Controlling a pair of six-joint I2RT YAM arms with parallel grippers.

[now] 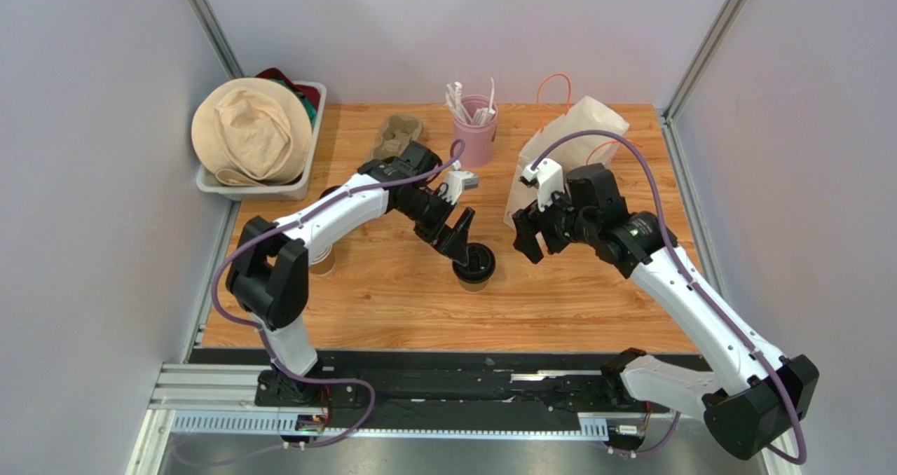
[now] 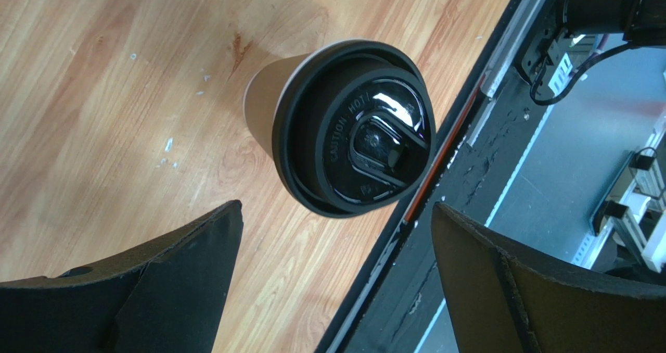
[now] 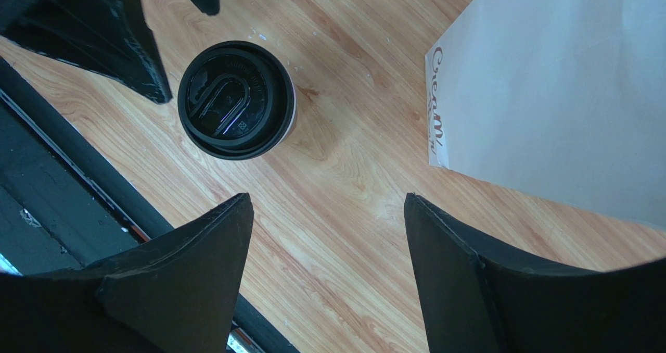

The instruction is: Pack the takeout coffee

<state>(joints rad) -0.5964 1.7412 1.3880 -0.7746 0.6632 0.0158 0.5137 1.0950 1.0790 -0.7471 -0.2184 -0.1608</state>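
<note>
Bright, even light; soft glare on black lid [image 2: 356, 130]; sharp.

The surface [image 1: 590, 307] is pale wood, smooth with a visible grain. The cup [image 2: 262, 103] has a matt brown paper wall under a glossy black plastic lid [image 2: 356, 130]. The bag [image 3: 563, 95] is matt white paper, the hat [image 1: 251, 133] soft cream cloth, creased.

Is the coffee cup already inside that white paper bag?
No, the lidded coffee cup stands on the wooden table, apart from the white paper bag.
</note>
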